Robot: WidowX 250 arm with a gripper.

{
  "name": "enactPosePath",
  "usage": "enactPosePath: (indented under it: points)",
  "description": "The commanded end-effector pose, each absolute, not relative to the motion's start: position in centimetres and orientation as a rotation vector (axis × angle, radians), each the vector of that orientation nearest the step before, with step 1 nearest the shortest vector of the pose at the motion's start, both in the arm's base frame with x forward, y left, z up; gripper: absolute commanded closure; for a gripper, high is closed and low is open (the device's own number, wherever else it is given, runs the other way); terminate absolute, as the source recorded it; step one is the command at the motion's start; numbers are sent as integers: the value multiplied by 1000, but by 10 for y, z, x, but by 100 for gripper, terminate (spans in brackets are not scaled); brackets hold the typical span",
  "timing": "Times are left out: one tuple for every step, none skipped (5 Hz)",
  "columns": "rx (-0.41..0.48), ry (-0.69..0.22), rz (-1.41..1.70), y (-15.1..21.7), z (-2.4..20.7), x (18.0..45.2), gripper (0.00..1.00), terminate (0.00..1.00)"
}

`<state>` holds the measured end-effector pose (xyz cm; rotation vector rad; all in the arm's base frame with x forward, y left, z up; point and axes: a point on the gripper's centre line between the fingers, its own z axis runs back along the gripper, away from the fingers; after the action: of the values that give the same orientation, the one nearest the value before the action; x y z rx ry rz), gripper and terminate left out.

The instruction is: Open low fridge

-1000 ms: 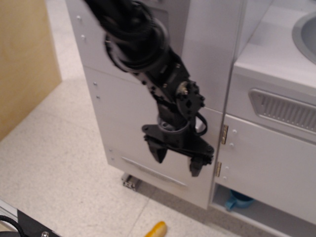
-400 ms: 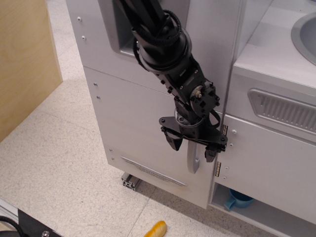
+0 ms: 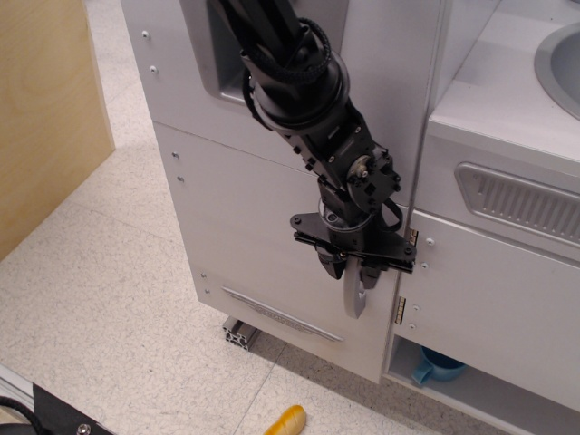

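Nearest to my camera is the floor, with a small yellow-orange object [image 3: 287, 420] lying on it, well apart from the work. Behind it stands the low fridge [image 3: 263, 245], the big silver-grey door panel in the lower part of the toy kitchen, and it is closed, flush with its frame. Its thin vent slot [image 3: 281, 314] runs near the bottom edge, and the curved handle [image 3: 355, 294] is at the right edge, just beside the brass hinges [image 3: 405, 276] of the white cabinet door [image 3: 494, 290].

My gripper [image 3: 353, 268] points down, and its fingers are drawn in narrow around the upper part of the handle; only the lower tip of the handle shows under them. I judge that it has hold of the handle, though the contact itself is hidden.

To do this step well, I think I must pull outward in an arc around the left edge of the door, not straight back, because a straight pull could slip off the smooth handle. I would go slowly and keep the grip firm.
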<state>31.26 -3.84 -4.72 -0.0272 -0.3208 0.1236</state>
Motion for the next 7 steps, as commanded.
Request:
enactPosePath:
  points:
    - [-23,-355,90,-33,-34,299,100,0]
    - [-23,-330,45,-26,-35,273,100,0]
    - [-6,-308,-8,-15,-37,248,100,0]
    - [-35,-304,-58,-7,-22,227,0,0]
    - [-55,-288,-77,-9,11,218,0,0]
    - [-91,-301,-81,-19,45,219,0,0]
    - [-122,-309,-73,-35,64,232,0,0]
